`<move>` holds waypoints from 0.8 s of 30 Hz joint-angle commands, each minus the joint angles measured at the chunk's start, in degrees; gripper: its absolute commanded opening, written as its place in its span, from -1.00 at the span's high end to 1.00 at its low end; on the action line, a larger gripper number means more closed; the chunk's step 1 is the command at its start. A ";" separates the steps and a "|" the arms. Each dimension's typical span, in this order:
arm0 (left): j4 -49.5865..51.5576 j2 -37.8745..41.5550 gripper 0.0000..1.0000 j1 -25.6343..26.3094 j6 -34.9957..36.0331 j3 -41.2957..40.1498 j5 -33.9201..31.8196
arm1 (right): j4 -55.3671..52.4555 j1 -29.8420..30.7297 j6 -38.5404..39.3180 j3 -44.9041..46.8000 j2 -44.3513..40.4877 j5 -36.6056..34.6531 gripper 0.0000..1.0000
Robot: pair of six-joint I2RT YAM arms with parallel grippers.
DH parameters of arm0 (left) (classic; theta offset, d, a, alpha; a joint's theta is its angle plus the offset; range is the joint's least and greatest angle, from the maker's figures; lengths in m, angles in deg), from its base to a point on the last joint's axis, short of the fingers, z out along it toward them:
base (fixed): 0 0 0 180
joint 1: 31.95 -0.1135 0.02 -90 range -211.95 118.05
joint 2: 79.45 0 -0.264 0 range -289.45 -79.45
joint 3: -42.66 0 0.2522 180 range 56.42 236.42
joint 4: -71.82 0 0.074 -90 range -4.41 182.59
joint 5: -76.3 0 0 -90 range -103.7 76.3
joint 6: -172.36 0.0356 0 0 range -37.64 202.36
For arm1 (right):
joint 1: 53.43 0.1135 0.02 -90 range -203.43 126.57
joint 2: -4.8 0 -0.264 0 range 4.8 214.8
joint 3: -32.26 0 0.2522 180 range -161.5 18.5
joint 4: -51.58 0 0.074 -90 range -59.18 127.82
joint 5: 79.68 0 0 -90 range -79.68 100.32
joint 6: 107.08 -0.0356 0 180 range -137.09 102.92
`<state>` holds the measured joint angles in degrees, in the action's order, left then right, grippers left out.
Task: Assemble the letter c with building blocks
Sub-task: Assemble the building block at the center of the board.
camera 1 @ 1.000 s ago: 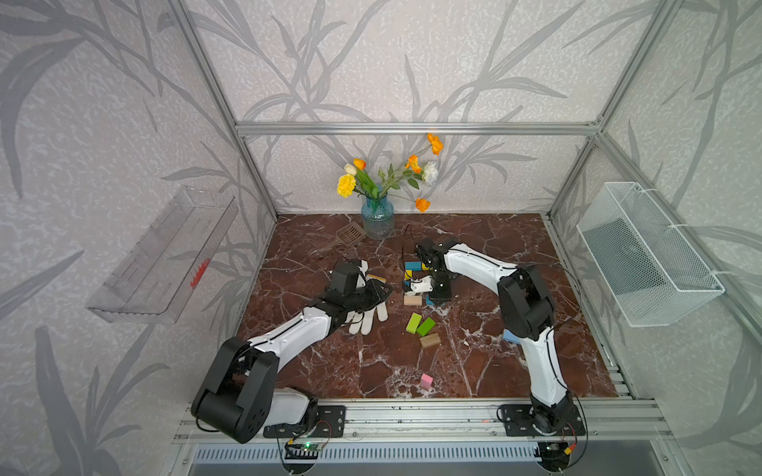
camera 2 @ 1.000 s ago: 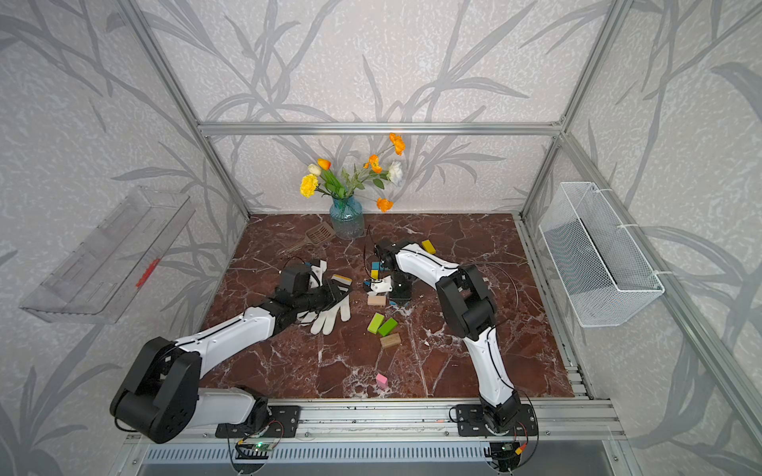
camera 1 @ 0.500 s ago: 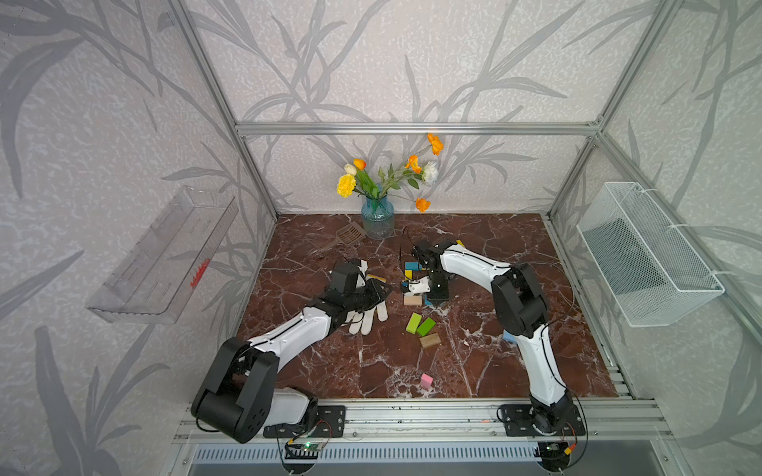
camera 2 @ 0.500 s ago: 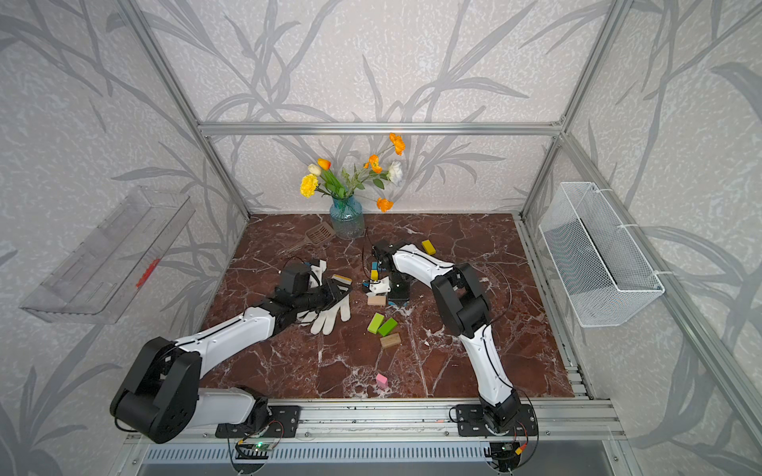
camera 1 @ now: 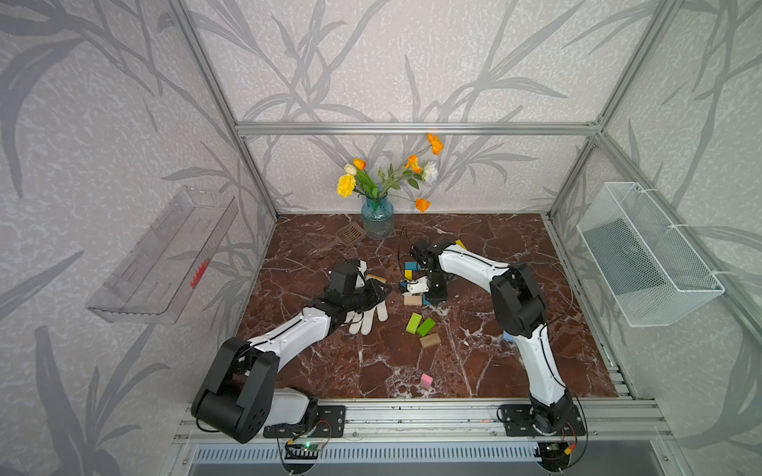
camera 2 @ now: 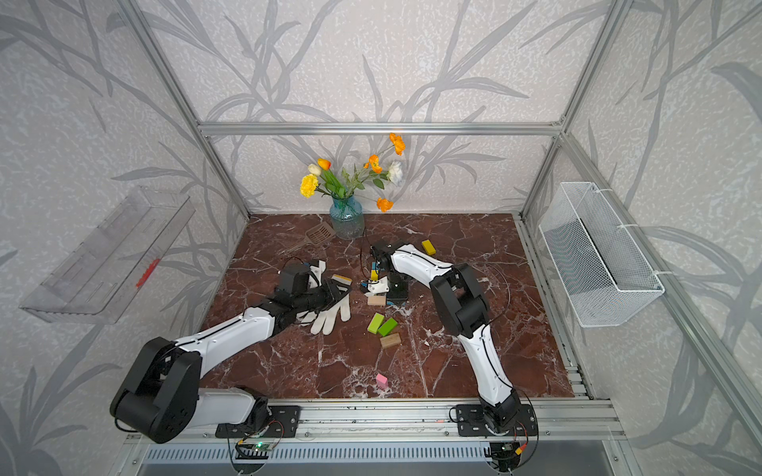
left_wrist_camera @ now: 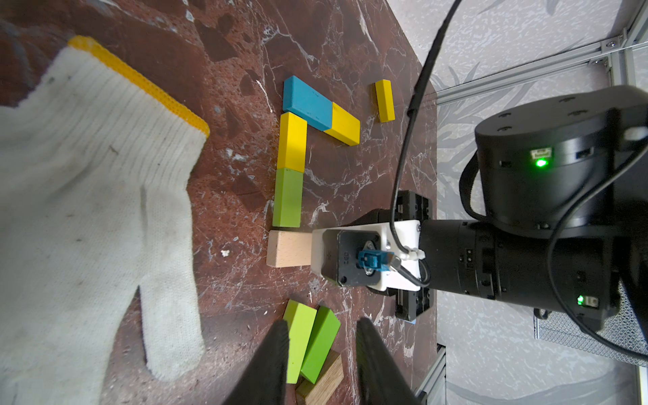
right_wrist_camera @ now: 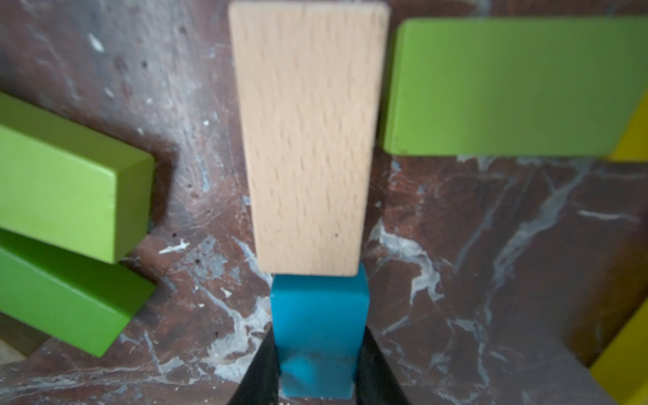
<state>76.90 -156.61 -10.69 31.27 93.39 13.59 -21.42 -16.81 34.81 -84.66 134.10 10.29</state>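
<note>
**Tabletop, near to far**

1. Pink block: lies alone at the front edge, well apart from the rest.
2. Dark wood block: loose, just in front of item 3.
3. Pair of green blocks: touching side by side, unused.
4. White knitted glove: flat on the marble. The left gripper hangs over it, jaws apart and empty.
5. Pale wood block: flat, forming the start of the letter's lower arm.
6. Blue block: clenched by one end in the right gripper. Its free end butts the end of the pale wood block, in line with it.
7. Letter so far, left wrist view: green spine block, yellow spine block, then a teal block and a yellow top block for the upper arm.
8. Spare yellow block: beyond the letter.
9. Slotted spatula and glass vase of flowers: at the back wall.

**Handling note:** the blocks look light, rigid and hard-edged, and their painted faces are probably slick. They are best pinched across the narrow width. An end grip like the present one leaves the block free to pivot, so it should be set down flat before release.
</note>
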 commanded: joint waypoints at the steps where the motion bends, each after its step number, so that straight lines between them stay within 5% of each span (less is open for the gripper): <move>1: -1.22 1.14 0.32 -0.16 0.15 -0.76 0.53 | -1.05 0.47 0.40 -1.00 1.07 -0.57 0.85; 16: -1.00 1.47 0.32 -0.16 0.12 -0.85 0.31 | -1.17 0.91 0.13 -1.06 0.98 -0.58 0.81; 24: -1.15 1.61 0.33 -0.17 0.14 -0.94 0.13 | -0.56 0.91 -0.98 -1.44 1.14 -1.19 0.55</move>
<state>76.90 -156.46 -10.69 31.25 93.37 13.59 -21.38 -16.24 34.71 -84.70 134.10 9.63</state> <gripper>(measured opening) 0.337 0.307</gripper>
